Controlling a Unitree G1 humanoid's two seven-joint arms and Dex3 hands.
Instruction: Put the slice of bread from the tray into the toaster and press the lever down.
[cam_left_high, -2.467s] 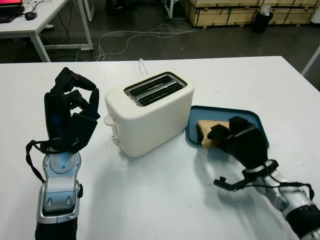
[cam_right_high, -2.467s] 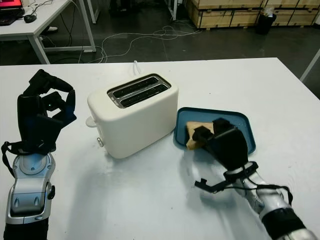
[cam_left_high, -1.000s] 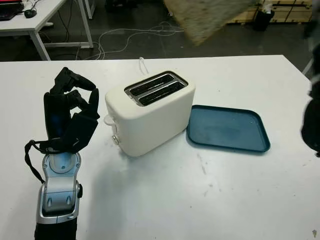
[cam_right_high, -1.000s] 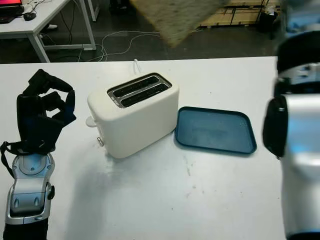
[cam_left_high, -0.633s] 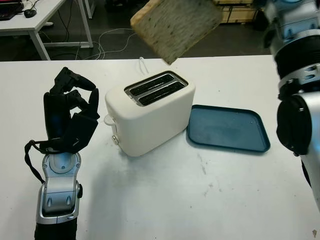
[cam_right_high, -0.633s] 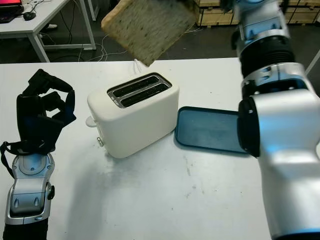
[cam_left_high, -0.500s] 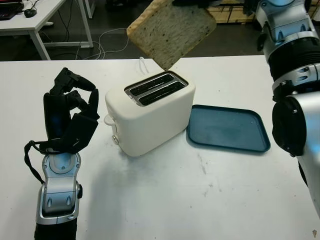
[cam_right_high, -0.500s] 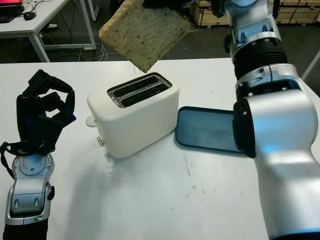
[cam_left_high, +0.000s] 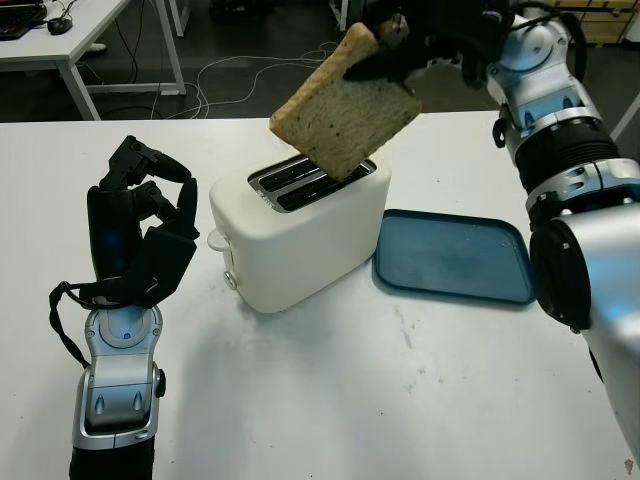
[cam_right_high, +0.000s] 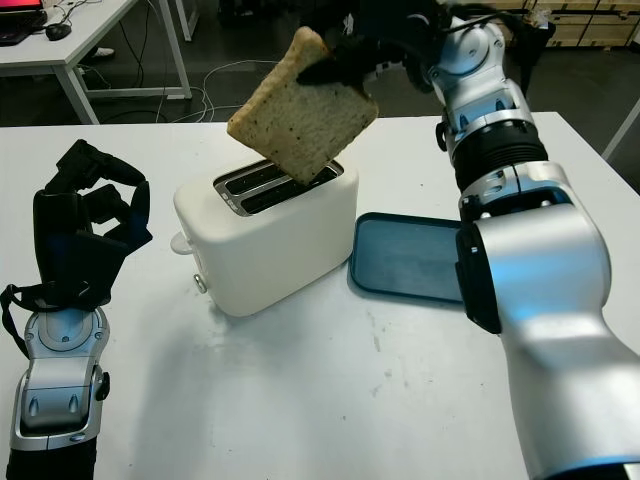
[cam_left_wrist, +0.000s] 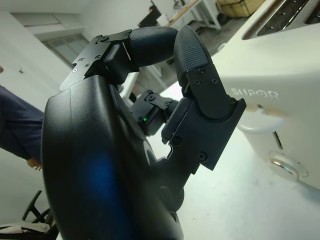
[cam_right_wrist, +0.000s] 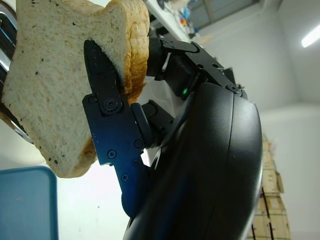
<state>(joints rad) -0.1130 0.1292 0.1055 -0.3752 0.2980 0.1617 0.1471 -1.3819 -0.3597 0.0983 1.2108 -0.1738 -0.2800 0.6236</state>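
One slice of bread (cam_left_high: 345, 113), one cream two-slot toaster (cam_left_high: 300, 228) and one blue tray (cam_left_high: 455, 256) are out on the white desk (cam_left_high: 330, 400). The slice is light brown with a darker crust and dark specks, tilted so a corner points down just above the toaster's slots. The right hand (cam_left_high: 400, 45) pinches it by its upper edge, so the bread hangs below that hand, while the left hand (cam_left_high: 140, 225) is raised beside the toaster, fingers curled on nothing.

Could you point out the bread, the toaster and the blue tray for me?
slice of bread (cam_left_high: 345, 125), left eye view, middle of its flat face.
toaster (cam_left_high: 310, 245), left eye view, its front wall.
tray (cam_left_high: 455, 262), left eye view, its bare floor.
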